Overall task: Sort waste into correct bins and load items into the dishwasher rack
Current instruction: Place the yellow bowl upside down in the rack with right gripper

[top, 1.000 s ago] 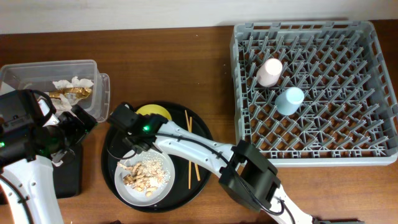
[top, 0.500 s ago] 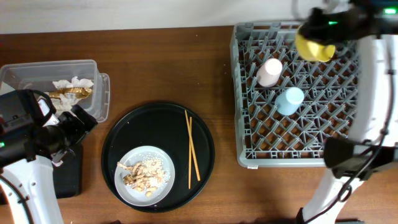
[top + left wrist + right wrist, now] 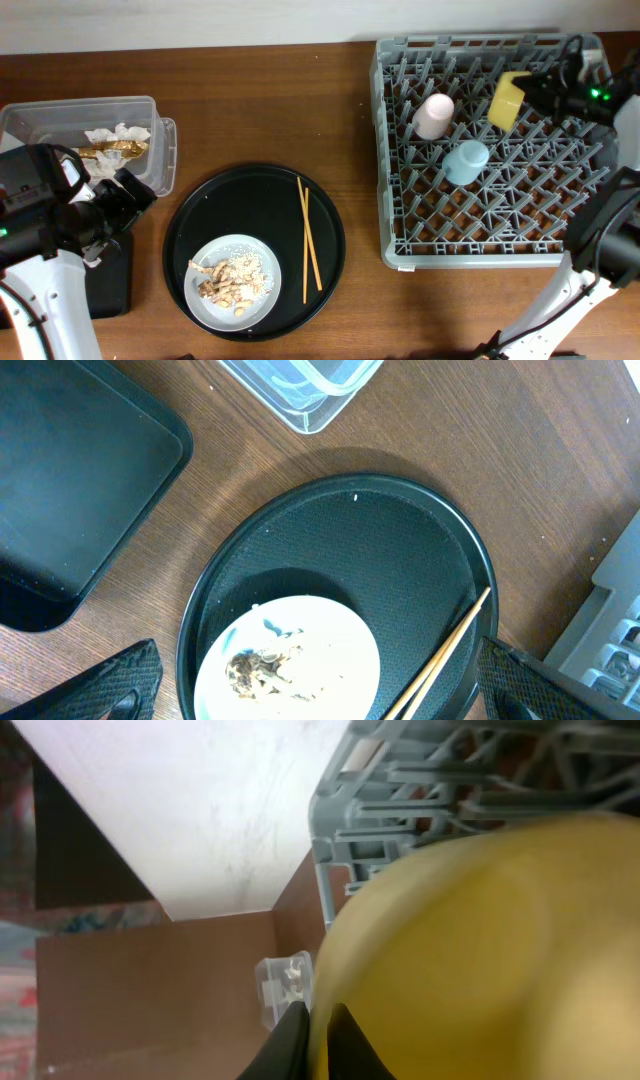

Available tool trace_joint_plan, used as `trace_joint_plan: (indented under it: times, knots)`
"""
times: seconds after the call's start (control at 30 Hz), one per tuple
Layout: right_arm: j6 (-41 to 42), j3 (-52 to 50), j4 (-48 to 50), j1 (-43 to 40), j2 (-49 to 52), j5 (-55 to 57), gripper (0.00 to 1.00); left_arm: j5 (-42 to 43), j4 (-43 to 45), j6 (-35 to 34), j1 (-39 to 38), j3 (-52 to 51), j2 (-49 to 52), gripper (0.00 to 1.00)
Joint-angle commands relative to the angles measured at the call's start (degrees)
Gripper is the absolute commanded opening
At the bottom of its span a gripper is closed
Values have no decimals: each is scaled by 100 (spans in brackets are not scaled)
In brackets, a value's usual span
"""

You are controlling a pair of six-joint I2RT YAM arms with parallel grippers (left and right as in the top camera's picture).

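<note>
My right gripper [image 3: 535,96] is shut on the rim of the yellow bowl [image 3: 507,101] and holds it on edge over the back right of the grey dishwasher rack [image 3: 400,250]. In the right wrist view the bowl [image 3: 500,950] fills the lower right of the frame, pinched between my fingers [image 3: 318,1025]. The pink cup [image 3: 433,115] and light-blue cup [image 3: 466,161] stand in the rack. The white plate [image 3: 255,300] with beige food scraps [image 3: 228,283] and the chopsticks [image 3: 307,240] lie on the round black tray [image 3: 190,230]. My left gripper [image 3: 320,705] is open to the left of the plate [image 3: 330,650].
The clear tub [image 3: 40,120] at the back left holds white paper scraps [image 3: 117,133] and the gold-brown wrapper [image 3: 108,150]. The shallow black rectangular tray [image 3: 110,285] sits under my left arm and also shows in the left wrist view [image 3: 70,510].
My right gripper carried the yellow bowl off the round tray to the rack's back, then lowered it and turned it on edge. The left arm has not moved.
</note>
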Motion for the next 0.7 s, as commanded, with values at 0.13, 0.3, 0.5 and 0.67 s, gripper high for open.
trace_joint_plan:
  times: [0.13, 0.3, 0.5, 0.67]
  knots:
    - [-772, -57, -1204, -691, -535, 2142, 15, -24, 9, 11, 9, 11, -35, 99]
    - [-772, -57, -1458, -1373, -2039, 3639, 23, -24, 9, 11, 9, 11, -35, 99]
    - [-1180, -59, -1517, -208, -2518, 3716, 47, -24, 9, 11, 9, 11, -35, 99]
    - [-1668, -57, -1937, 2544, -2522, 4323, 84, -24, 9, 11, 9, 11, -35, 99]
